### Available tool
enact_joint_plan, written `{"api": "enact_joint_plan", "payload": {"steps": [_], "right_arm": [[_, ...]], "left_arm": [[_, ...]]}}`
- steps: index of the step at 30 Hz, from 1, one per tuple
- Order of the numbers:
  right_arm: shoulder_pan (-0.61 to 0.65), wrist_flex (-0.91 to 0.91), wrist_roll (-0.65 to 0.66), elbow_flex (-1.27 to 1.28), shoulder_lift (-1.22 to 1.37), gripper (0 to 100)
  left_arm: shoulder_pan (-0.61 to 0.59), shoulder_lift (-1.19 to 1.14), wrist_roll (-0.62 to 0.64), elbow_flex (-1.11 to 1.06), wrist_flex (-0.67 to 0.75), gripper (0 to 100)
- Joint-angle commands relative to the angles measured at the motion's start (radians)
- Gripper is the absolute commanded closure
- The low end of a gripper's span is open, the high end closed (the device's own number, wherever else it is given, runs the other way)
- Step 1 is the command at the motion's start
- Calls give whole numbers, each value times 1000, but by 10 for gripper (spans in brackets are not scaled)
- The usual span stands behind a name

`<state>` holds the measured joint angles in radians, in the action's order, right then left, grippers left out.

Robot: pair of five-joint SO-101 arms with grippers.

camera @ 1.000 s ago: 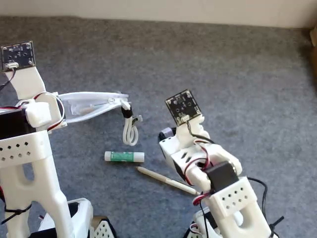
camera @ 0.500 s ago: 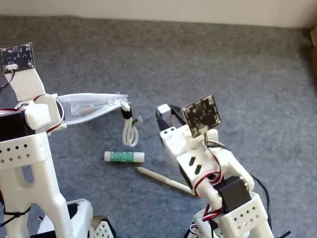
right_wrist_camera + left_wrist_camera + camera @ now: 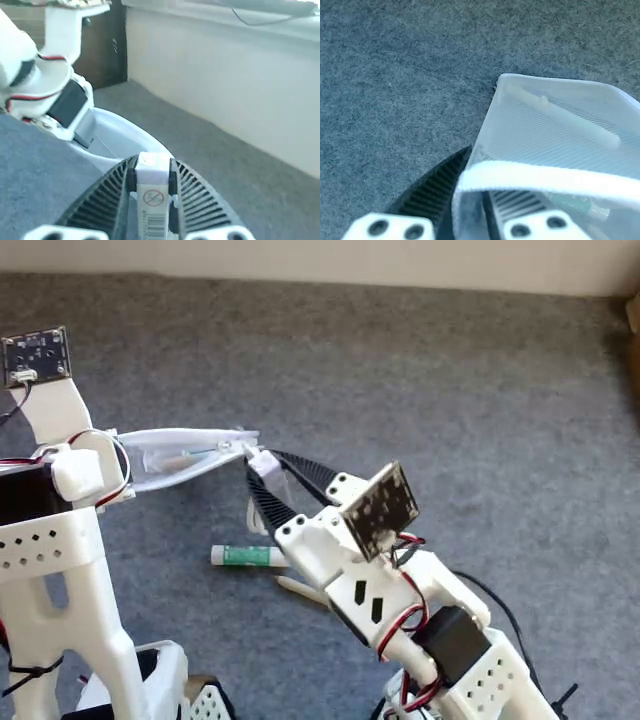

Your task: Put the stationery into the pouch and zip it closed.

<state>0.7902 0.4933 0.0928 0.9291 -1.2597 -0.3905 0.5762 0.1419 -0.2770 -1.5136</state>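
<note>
Now right gripper [image 3: 151, 166] clenches a white item [image 3: 152, 182] at three o'clock of the pouch [image 3: 185, 455]; left gripper [image 3: 475, 200] grasps its rim.

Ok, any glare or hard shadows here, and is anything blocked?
High view: even light, soft shadows, the right arm hides most of the pen. Left wrist view: pouch sunlit, bright but not blown out. Right wrist view: bright wall behind, white item in the right gripper evenly lit.
</note>
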Motion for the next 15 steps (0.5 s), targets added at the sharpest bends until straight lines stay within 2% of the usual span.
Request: {"api": "enact_joint_plan", "payload": {"steps": [1,8,15], "right_arm": [[54,-113,-2,-13,-19,993],[134,-328,-2,-5,-15,993],[143,-467,-2,-7,44,993]], "left_arm": [[-12,2,8,-7,15,993],[-12,2,8,-8,15,993],[-12,2,8,-8,15,993]]}}
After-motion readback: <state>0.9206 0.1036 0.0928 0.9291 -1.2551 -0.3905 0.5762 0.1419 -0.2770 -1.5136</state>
